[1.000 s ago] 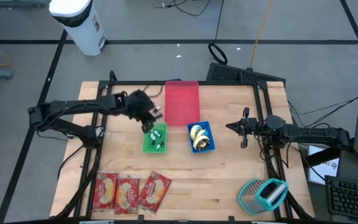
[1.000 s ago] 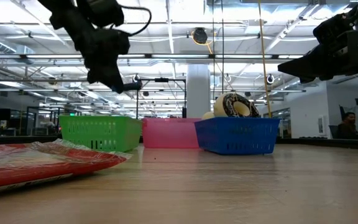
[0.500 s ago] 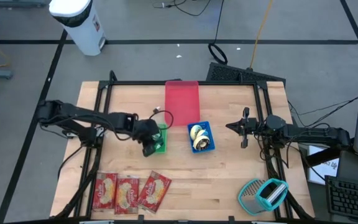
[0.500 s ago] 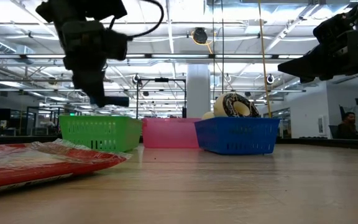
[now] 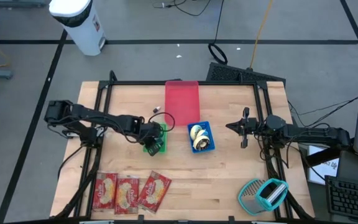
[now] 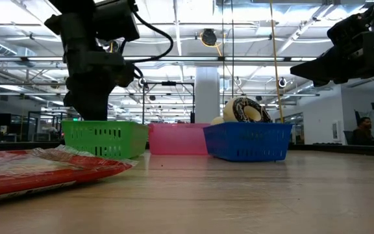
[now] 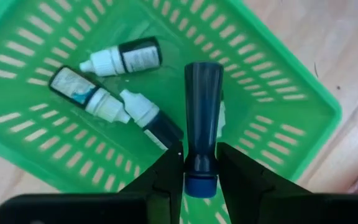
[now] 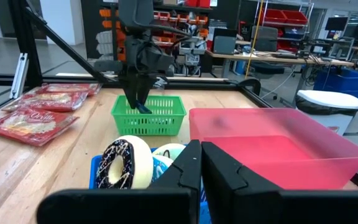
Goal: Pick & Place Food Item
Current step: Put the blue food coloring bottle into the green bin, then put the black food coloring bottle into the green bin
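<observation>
Left wrist view, left gripper clamped on dark blue bottle above green basket, right gripper closed near tabletop's right edge.

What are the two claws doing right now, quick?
Left claw: closed on a dark blue bottle, over the green basket.
Right claw: shut, holding nothing.

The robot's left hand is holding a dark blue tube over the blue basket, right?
Not quite. The left hand holds the dark blue tube over the green basket, where four small dropper bottles lie. The left wrist view shows it. The blue basket sits beside it.
</observation>
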### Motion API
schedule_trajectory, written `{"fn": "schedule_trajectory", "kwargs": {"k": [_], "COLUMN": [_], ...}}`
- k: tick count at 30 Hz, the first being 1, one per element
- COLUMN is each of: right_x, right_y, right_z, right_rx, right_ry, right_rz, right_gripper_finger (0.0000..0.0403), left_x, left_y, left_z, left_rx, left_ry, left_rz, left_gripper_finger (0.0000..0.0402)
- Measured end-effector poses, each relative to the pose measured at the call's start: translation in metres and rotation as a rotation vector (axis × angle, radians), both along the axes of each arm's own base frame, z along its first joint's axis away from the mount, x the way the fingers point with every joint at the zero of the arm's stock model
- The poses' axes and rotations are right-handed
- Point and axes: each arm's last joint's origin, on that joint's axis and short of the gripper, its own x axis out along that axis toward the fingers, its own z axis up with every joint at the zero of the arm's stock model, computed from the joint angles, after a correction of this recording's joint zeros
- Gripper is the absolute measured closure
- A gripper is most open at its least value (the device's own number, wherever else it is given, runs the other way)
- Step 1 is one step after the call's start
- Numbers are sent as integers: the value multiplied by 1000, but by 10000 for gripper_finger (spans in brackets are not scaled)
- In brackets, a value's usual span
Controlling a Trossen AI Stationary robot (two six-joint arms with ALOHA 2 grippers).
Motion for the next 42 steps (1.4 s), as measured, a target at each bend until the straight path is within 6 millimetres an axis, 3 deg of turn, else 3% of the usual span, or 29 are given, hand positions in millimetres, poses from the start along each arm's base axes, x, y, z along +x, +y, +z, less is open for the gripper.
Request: {"fn": "schedule_trajectory", "kwargs": {"k": [11,16,26,31,38,42], "right_x": [0,0,0,0,0,0], "right_y": [0,0,0,0,0,0], "right_z": [0,0,0,0,0,0], "right_rx": [0,0,0,0,0,0], "right_ry": [0,0,0,1,0,0], "right_rz": [0,0,0,0,0,0], "right_gripper_finger": [399,399,399,398,399,398], "left_x": [-1,-2,-14,-23,-22,-15], "left_y": [11,24,54,69,101,114], "left_z": [1,2,27,40,42,33], "left_rx": [-6,-13,-8,150,280,346], "left_ry": [-7,-8,-117,-159,-216,-207], "left_rz": [-5,27,115,185,295,213], "left_gripper_finger": [192,161,153,153,153,153]}}
